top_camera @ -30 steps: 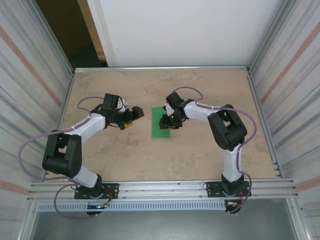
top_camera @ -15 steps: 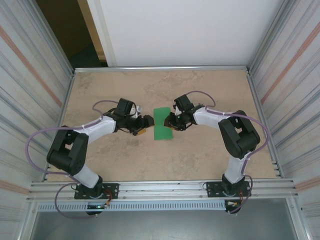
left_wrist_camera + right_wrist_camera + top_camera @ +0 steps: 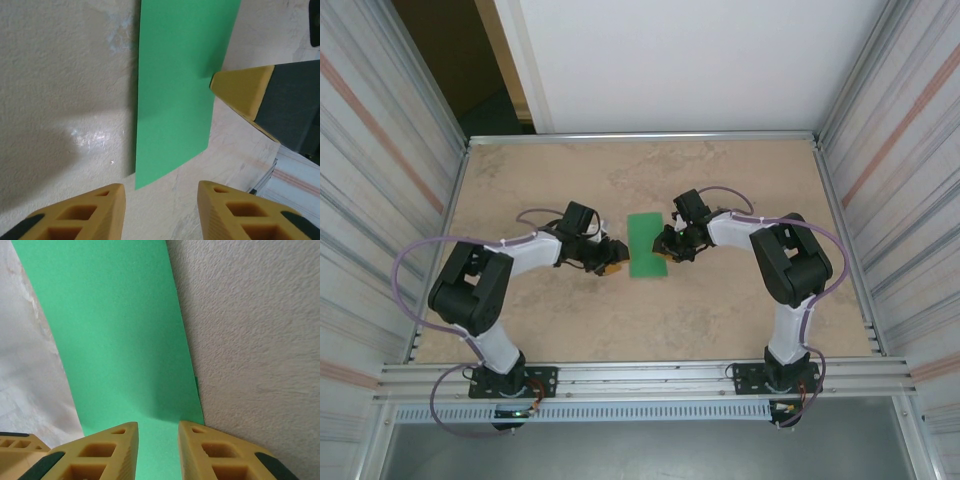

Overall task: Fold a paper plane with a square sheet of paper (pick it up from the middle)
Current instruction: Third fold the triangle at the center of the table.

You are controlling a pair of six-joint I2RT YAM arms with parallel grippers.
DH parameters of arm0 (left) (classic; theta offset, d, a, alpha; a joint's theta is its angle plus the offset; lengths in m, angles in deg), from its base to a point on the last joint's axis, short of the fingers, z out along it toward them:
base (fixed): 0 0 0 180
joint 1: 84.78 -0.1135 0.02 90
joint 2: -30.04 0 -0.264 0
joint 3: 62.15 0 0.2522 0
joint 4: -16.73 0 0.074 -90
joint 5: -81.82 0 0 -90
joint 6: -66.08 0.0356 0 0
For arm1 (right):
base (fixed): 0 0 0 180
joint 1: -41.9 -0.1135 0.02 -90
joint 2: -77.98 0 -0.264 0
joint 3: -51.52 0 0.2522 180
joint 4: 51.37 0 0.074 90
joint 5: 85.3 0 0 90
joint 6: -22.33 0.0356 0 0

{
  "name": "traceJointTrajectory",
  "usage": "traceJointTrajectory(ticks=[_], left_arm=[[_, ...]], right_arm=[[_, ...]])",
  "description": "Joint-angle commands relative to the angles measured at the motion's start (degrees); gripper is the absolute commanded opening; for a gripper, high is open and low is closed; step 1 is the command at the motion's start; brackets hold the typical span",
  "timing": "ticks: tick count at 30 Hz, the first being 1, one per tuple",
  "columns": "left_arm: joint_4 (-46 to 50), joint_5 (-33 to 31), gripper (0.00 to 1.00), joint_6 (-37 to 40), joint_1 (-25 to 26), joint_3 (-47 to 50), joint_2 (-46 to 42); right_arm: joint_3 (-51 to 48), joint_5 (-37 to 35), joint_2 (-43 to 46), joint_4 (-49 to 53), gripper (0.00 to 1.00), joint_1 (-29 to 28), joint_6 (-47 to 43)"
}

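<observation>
Green sheet of paper (image 3: 647, 245), lying flat at about the middle of the surface (image 3: 570, 320), well apart from all four edges. From above its outline reads as an oblong, long sides running from the near edge toward the far edge; the face is plain and unmarked.

Right pincer (image 3: 665, 247), at the sheet's right long edge. In the right wrist view its two yellow fingertips (image 3: 157, 432) stand a narrow gap apart over the sheet (image 3: 115, 330), with green showing between them; the jaws are slightly parted and clamp nothing.

Left pincer (image 3: 612, 268), just beside the sheet's near left corner. In the left wrist view its fingertips (image 3: 160, 192) stand wide apart above bare surface, with the corner of the sheet (image 3: 180, 85) just ahead of the gap. One yellow finger (image 3: 245, 90) of the right pincer rests at the sheet's opposite edge.
</observation>
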Motion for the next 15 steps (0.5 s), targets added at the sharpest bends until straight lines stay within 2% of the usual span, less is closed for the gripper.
traceJointTrajectory(ticks=[1,5,15], left_arm=[[0.9,1.8,0.39,-0.4,0.9,-2.1,1.7],[2.7,0.2,0.35,-0.1,1.5,-3.3,3.3],[3.5,-2.2,0.35,1.6,1.8,-7.7,7.3]], right_arm=[[-0.7,-1.6,-3.1,3.9,0.28,0.5,-1.1],[-0.9,-1.6,-3.2,3.8,0.27,0.6,-1.1],[-1.1,-1.1,-3.3,3.5,0.27,0.8,-1.1]])
